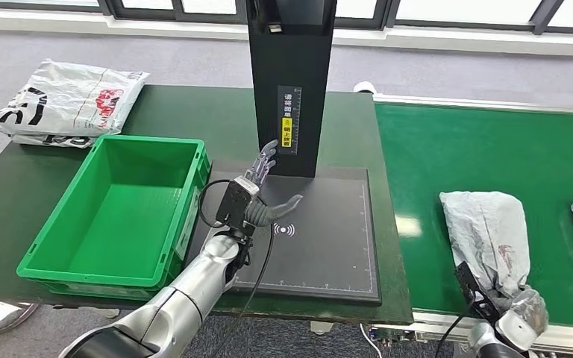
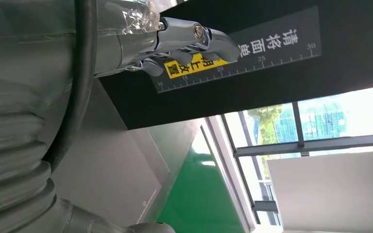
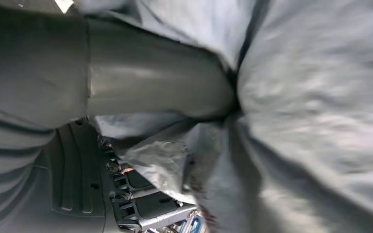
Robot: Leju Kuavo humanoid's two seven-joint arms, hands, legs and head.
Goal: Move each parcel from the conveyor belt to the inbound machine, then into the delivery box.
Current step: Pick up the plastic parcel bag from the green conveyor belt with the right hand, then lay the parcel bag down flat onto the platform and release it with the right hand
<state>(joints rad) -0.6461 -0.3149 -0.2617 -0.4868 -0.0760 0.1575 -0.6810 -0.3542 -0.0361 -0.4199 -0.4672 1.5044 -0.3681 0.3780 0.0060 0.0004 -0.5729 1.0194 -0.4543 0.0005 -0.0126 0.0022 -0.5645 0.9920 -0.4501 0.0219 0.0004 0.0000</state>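
Right hand [image 1: 521, 317] pinches the near end of the grey parcel [image 1: 486, 231] on the conveyor belt [image 1: 448, 149]; parcel's long axis runs straight ahead of it. Inbound machine [image 1: 321, 246] lies to its left. Left hand [image 1: 261, 195] hovers there, fingers spread, holding nothing.

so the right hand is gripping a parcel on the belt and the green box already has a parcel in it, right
Not quite. The right hand does grip the grey parcel on the belt, and the right wrist view shows its thumb pressed into the wrapping. But the head view shows the green box with nothing in it. The other parcels lie on the table behind it and on the belt.
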